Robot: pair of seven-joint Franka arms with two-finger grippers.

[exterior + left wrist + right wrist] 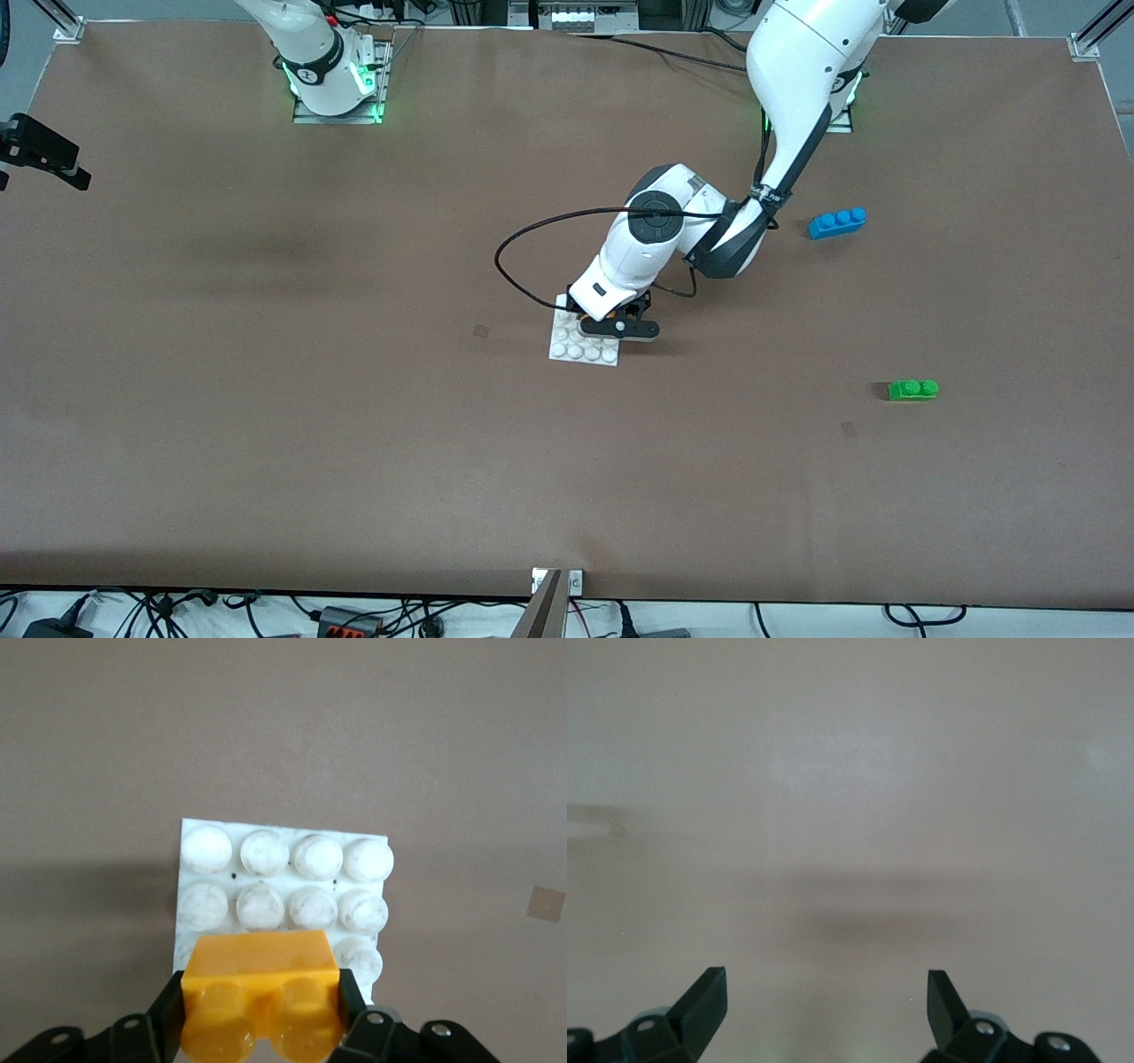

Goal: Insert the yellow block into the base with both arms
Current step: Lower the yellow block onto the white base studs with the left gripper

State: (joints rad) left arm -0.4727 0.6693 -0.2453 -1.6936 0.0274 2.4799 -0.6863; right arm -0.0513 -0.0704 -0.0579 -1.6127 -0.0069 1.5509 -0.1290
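Note:
The white base [580,351] lies flat near the middle of the table. My left gripper [609,321] is low over the part of the base farther from the front camera. In the left wrist view the left gripper [262,999] is shut on the yellow block [259,988], studs toward the camera, with the black fingers [170,1003] on both short sides. The block covers part of the base [283,858]; I cannot tell whether it touches the studs. My right gripper [827,990] is open and empty over bare table, and it is at the far left edge of the front view.
A blue three-stud brick [837,221] lies toward the left arm's end of the table. A green two-stud brick [912,389] lies nearer the front camera at that same end. A black cable [532,232] loops from the left arm.

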